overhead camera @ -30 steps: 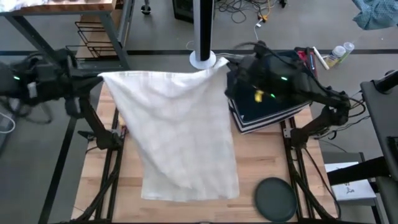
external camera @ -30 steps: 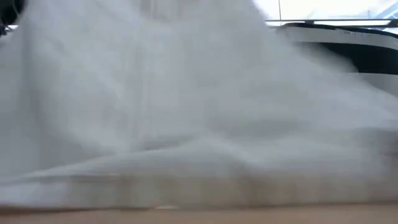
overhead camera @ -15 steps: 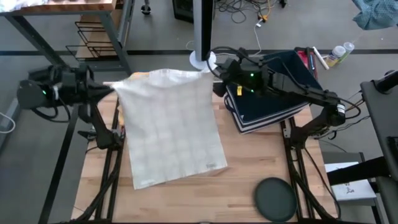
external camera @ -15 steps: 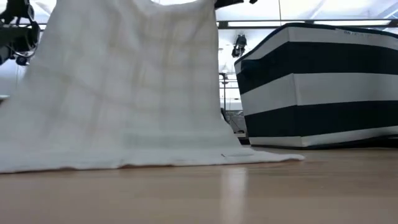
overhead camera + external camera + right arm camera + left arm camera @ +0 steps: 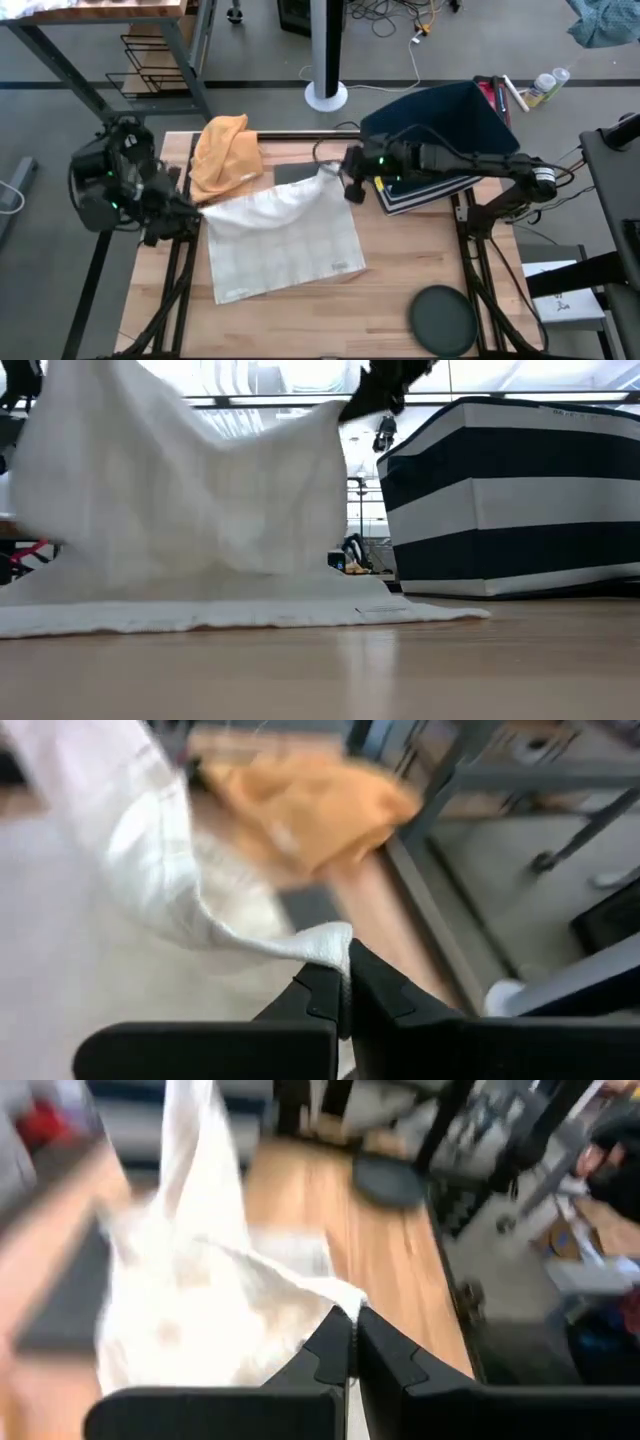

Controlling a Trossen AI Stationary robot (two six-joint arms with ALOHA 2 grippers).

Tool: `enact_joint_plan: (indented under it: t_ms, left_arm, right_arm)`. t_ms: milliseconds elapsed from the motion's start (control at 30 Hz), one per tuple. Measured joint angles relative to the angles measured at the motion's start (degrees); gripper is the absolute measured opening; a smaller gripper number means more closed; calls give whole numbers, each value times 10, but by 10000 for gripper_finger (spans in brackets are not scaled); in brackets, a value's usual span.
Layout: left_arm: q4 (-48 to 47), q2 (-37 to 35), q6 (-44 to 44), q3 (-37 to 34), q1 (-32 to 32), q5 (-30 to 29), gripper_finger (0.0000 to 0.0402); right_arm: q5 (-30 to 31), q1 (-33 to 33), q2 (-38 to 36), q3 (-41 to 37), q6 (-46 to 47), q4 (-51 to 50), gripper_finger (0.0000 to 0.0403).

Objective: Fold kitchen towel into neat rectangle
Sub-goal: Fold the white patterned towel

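The white kitchen towel (image 5: 285,240) lies with its near half flat on the wooden table (image 5: 390,280). Its far edge is raised between my two grippers and sags in the middle. My left gripper (image 5: 193,208) is shut on the far left corner. My right gripper (image 5: 338,180) is shut on the far right corner. In the low view the towel (image 5: 190,510) hangs like a curtain, with its lower part resting on the table. My left gripper pinches the towel's far left corner (image 5: 340,1302) between its two shut fingers (image 5: 335,1345). It comes from the table's left, slanting down. The cloth runs slack from the corner down to the table. My right gripper pinches the towel's far right corner (image 5: 325,942) between its two shut fingers (image 5: 325,988). It comes from the table's right, slanting down. The corner is bunched and held above the table, and the cloth falls slack away from it.
A crumpled orange cloth (image 5: 225,150) lies at the table's far left, just behind the towel. A navy-and-white striped box (image 5: 440,140) stands at the far right. A dark round disc (image 5: 443,320) lies near the front right corner.
Both grippers have come down and toward the table's near edge, still shut on the towel's far corners. The towel hung high and nearly taut. Its raised edge now sags low over the near half, which has come down flat on the table. The orange cloth behind it now shows.
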Motion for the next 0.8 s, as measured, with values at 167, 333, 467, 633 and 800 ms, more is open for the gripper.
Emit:
enact_joint_plan:
  t_ms: [167,333,467,633,800]
  left_arm:
    - [-37,-5,-157,-66,0,105,0]
    - [-42,-9,-256,-125,0,189,0]
    - [-23,-7,-281,-143,-1,207,0]
    - [12,-3,-266,-144,-1,198,0]
    - [66,11,-206,-133,-1,152,0]
  right_arm:
    - [5,37,0,-43,38,-47,0]
    - [-27,81,-4,-68,43,-47,0]
    - [-43,113,-3,-57,57,-55,0]
    - [-52,137,-1,-16,63,-58,0]
    - [-47,146,-1,9,43,-59,0]
